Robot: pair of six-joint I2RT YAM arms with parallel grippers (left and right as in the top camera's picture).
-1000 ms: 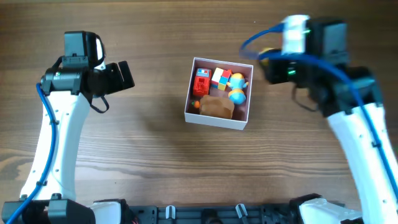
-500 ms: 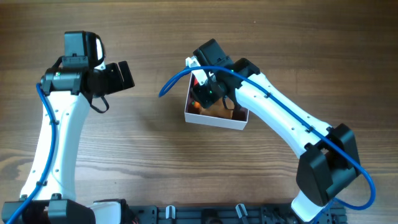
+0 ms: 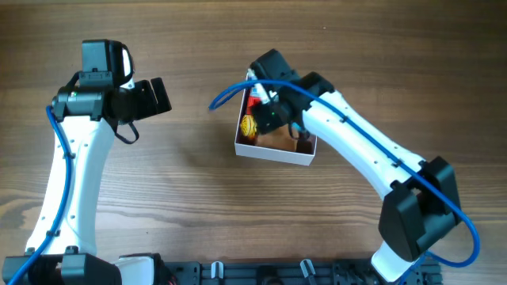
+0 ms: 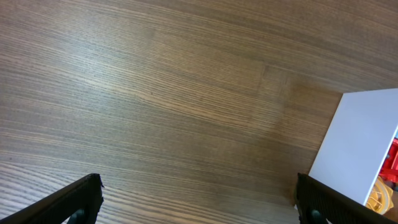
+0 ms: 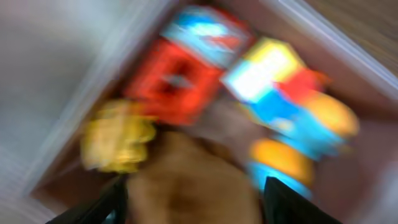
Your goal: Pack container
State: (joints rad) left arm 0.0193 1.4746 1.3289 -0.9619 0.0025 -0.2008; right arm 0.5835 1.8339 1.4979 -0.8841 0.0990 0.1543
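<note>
The container (image 3: 273,150) is a white-walled square box with a pink inside, at the table's middle. My right gripper (image 3: 266,119) hangs over it, open; the wrist view is blurred. Its fingers (image 5: 196,194) straddle a brown toy (image 5: 193,180) inside the container (image 5: 339,45), and I cannot tell if they touch it. A yellow toy (image 3: 249,126) (image 5: 118,137), a red toy (image 3: 255,100) (image 5: 177,81), a multicoloured cube (image 5: 267,68) and a blue-and-orange toy (image 5: 292,146) also lie inside. My left gripper (image 3: 159,96) (image 4: 199,208) is open and empty, left of the container (image 4: 360,149).
Bare wooden table (image 3: 190,182) surrounds the container. The right arm (image 3: 356,150) stretches across from the lower right, and its blue cable (image 3: 226,96) loops over the container's left edge. A black rail (image 3: 277,273) runs along the front edge.
My right arm swung from the container's right to directly over it. The yellow toy now lies in the container's left part. The left arm has not moved.
</note>
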